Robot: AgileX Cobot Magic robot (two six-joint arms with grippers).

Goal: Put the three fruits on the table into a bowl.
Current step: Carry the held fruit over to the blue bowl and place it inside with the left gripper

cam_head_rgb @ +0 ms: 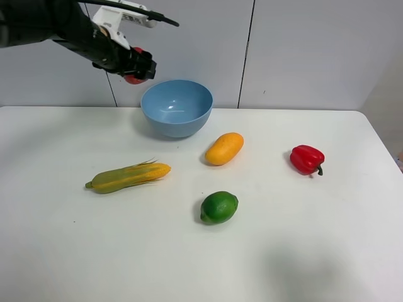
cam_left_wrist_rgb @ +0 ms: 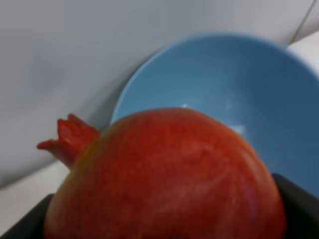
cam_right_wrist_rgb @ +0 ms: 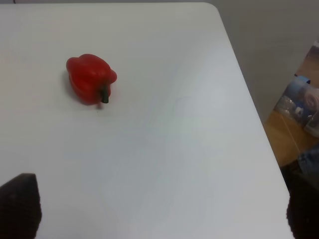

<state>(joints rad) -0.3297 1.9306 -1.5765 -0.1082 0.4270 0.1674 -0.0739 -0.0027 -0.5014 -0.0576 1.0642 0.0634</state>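
My left gripper point(cam_head_rgb: 137, 68) is shut on the round red pomegranate point(cam_head_rgb: 133, 78), holding it in the air just up and left of the light-blue bowl point(cam_head_rgb: 177, 107). In the left wrist view the pomegranate point(cam_left_wrist_rgb: 169, 174) fills the foreground with the empty bowl point(cam_left_wrist_rgb: 239, 84) behind it. The orange-yellow mango point(cam_head_rgb: 224, 148) lies on the white table point(cam_head_rgb: 315, 239) in front of the bowl to the right. The green lime point(cam_head_rgb: 219, 207) lies nearer the front. My right gripper point(cam_right_wrist_rgb: 162, 204) is open and empty above the table's right part; it is out of the exterior view.
A red bell pepper point(cam_head_rgb: 306, 158) lies at the right and shows in the right wrist view point(cam_right_wrist_rgb: 90, 78). A yellow-green corn cob point(cam_head_rgb: 128, 177) lies left of centre. The table's right edge point(cam_right_wrist_rgb: 249, 99) drops to the floor with clutter beyond.
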